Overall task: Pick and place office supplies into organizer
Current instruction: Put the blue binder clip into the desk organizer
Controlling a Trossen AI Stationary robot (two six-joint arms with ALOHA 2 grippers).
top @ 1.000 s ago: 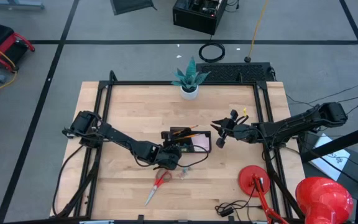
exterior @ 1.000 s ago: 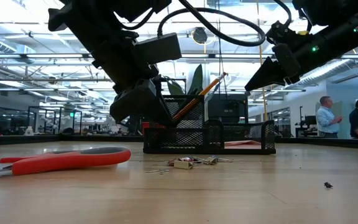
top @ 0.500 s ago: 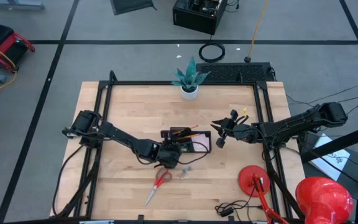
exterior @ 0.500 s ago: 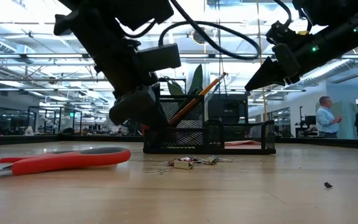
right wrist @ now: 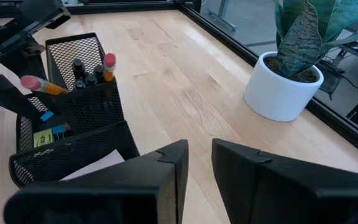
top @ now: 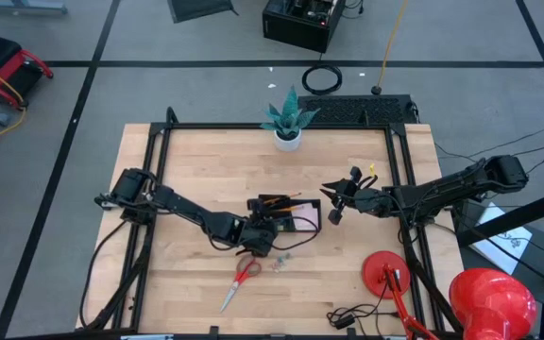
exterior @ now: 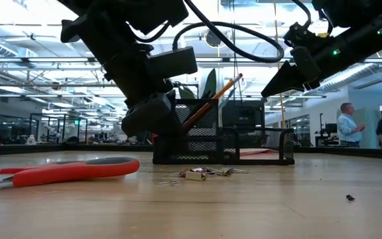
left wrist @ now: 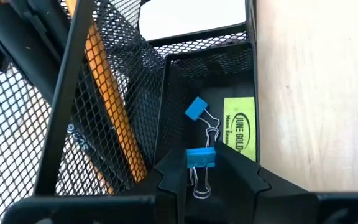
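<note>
The organizer [top: 285,213] sits mid-counter; the left pincer [left wrist: 201,175], angled down over its small compartment, is partly open around a blue binder clip [left wrist: 200,158]. The right pincer [right wrist: 197,163] hovers beside it, fingers slightly apart, empty.

The left end effector [top: 261,236] blocked the organizer's [top: 302,210] near side; scissors [top: 241,280] and clips [top: 280,260] lay in front, with bare table [top: 206,165] behind.

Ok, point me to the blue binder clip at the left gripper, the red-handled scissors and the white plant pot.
Blue binder clip [left wrist: 200,157]: left wrist view, on its blue body.
Red-handled scissors [exterior: 71,168]: low view, on the red handle.
White plant pot [right wrist: 281,87]: right wrist view, on its side wall.
</note>
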